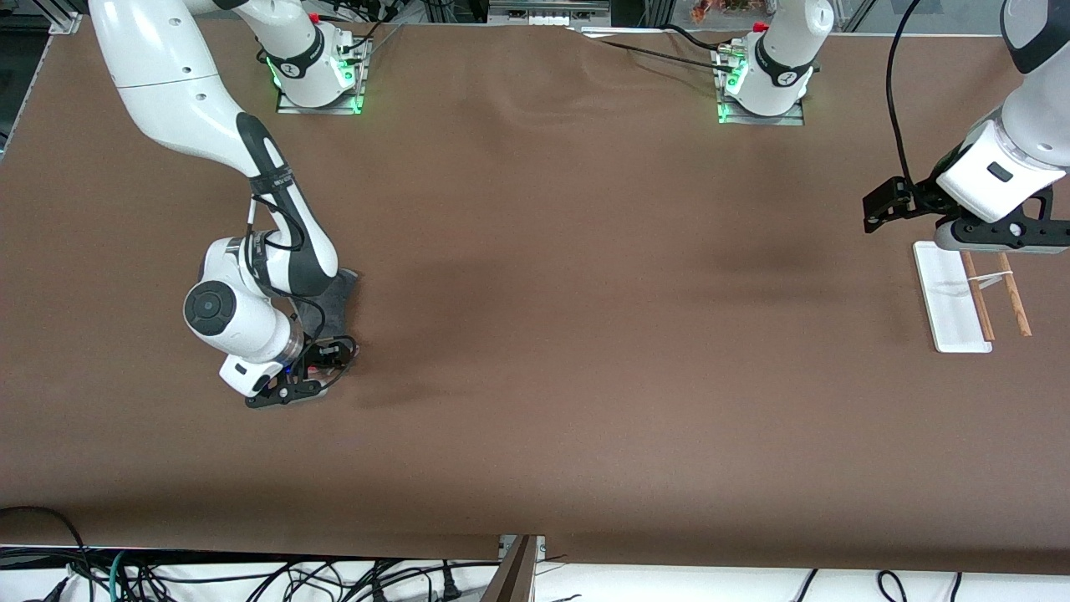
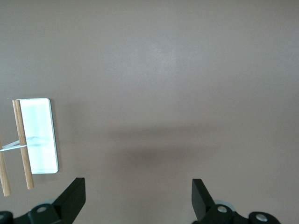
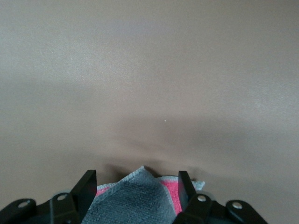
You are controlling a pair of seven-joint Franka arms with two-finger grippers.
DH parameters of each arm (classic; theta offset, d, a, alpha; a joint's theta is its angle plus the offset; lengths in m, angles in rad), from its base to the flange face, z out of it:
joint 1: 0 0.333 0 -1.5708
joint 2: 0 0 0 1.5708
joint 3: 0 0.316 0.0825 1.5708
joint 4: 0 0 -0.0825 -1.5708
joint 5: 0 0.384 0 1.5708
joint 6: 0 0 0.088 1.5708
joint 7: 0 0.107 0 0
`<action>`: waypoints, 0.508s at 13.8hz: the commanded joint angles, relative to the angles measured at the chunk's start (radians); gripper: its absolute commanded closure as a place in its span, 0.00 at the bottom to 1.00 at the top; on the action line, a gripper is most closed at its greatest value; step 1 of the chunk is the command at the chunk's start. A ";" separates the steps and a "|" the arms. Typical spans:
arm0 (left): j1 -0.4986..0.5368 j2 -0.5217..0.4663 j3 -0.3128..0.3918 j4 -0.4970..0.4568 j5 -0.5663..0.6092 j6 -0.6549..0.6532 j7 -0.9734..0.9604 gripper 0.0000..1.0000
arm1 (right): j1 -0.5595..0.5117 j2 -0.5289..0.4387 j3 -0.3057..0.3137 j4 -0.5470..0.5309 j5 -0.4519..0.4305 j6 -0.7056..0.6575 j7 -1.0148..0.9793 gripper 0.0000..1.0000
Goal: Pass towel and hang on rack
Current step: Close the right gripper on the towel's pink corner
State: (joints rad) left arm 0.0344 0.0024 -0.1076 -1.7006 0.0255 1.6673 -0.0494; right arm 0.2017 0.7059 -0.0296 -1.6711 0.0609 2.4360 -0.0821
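Right wrist view looks down between the two dark fingers point(image 3: 88, 186) of the right gripper point(image 3: 136, 189), which stand apart with the towel point(image 3: 133, 200) lying between them: a grey fold uppermost and a strip of pink-red showing beside one finger. The fingers straddle the cloth at its edge; whether they press it yet cannot be told, but the cloth reaches up to each finger. In the front view the right gripper point(image 1: 288, 386) is low at the brown table point(image 1: 552, 318), toward the right arm's end, and the towel point(image 1: 334, 301) shows as a dark grey patch mostly hidden under the arm's wrist. The left gripper point(image 2: 138, 198) waits with its fingers spread wide, nothing between them, over bare tabletop. In the front view that left gripper point(image 1: 999, 238) hangs above the end of the rack point(image 1: 970, 297) farther from the front camera. The rack stands toward the left arm's end of the table, well apart from the towel, its white base flat and its two light-brown rods joined by a pale crosspiece; the left wrist view shows the rack point(image 2: 35, 140) beside one finger.
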 commanded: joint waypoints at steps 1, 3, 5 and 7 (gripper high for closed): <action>0.010 -0.010 -0.003 0.004 -0.016 -0.017 0.028 0.00 | -0.008 0.020 0.005 0.013 -0.013 0.012 -0.013 0.24; 0.010 -0.010 -0.003 0.004 -0.016 -0.017 0.028 0.00 | -0.008 0.023 0.005 0.013 -0.013 0.014 -0.013 0.32; 0.010 -0.010 -0.003 0.004 -0.016 -0.017 0.028 0.00 | -0.008 0.023 0.005 0.013 -0.013 0.014 -0.018 0.51; 0.010 -0.010 -0.003 0.004 -0.016 -0.018 0.028 0.00 | -0.008 0.023 0.005 0.014 -0.012 0.012 -0.018 0.67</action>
State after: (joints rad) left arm 0.0344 0.0024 -0.1076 -1.7006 0.0255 1.6663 -0.0494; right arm 0.2006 0.7202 -0.0296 -1.6711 0.0609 2.4428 -0.0871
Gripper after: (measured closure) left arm 0.000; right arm 0.485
